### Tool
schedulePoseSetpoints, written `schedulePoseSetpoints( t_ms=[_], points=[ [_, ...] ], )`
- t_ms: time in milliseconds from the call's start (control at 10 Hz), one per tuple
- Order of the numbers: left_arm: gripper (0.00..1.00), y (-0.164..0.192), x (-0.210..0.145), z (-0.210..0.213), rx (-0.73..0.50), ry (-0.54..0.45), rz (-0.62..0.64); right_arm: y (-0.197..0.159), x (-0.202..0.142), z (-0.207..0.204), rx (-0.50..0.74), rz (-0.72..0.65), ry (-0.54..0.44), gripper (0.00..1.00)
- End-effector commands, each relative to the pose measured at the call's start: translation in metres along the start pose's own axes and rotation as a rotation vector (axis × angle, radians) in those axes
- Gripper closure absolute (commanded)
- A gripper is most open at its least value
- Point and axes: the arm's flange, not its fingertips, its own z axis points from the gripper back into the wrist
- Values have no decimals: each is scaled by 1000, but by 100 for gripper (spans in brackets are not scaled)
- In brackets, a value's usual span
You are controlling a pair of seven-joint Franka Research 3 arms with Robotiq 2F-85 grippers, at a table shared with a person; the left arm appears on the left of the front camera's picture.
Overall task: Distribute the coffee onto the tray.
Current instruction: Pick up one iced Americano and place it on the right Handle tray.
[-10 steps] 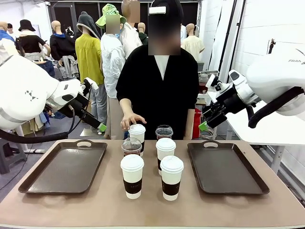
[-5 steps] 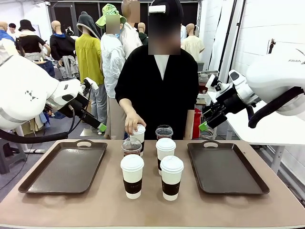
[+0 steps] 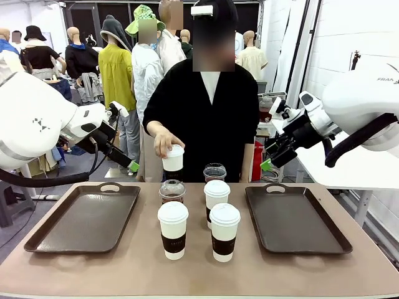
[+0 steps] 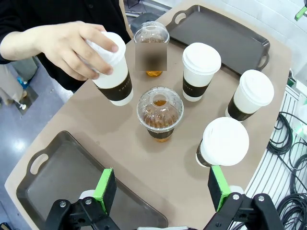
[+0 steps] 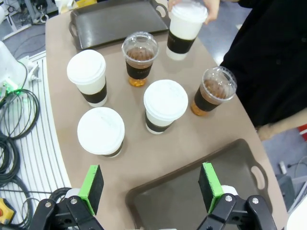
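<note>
**Six coffees at mid-surface, one in a hand, both grippers spread**

*Front view.* Three paper cups (image 3: 173,229) and two clear cups (image 3: 172,191) stand clustered on the surface (image 3: 199,274). A fourth paper cup, the lifted cup (image 3: 173,159), hangs at the cluster's 12 o'clock in the person's hand (image 3: 163,142). The left tray (image 3: 84,218) lies at 9 o'clock and the right tray (image 3: 296,218) at 3 o'clock; neither holds a cup. The far clear cup's base is hidden behind a paper cup.

*Left wrist view.* The left gripper (image 4: 162,190) is spread wide and holds nothing. Paper walls probably dent easily, so the brown sleeve below the lid looks the stiffest, least slippery band to grasp. A blurred patch covers the far clear cup's wall, and the left tray is cut off by the frame.

*Right wrist view.* The right gripper (image 5: 150,186) is likewise spread and empty. The clear cups look thin, slick and liquid-heavy, so a gentle hold on the wall under the dome rim seems safest. How full the paper cups are cannot be told. The hand is cut off at 12 o'clock.
</note>
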Motion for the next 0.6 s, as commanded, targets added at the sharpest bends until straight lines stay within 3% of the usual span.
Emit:
schedulePoseSetpoints(
  t_ms=[0,500],
  points=[
    [0,1,1,1,-2,3,7,0,-4,-2,21,10,-26,0],
    [0,1,1,1,-2,3,7,-25,5,19,9,19,16,0]
  ],
)
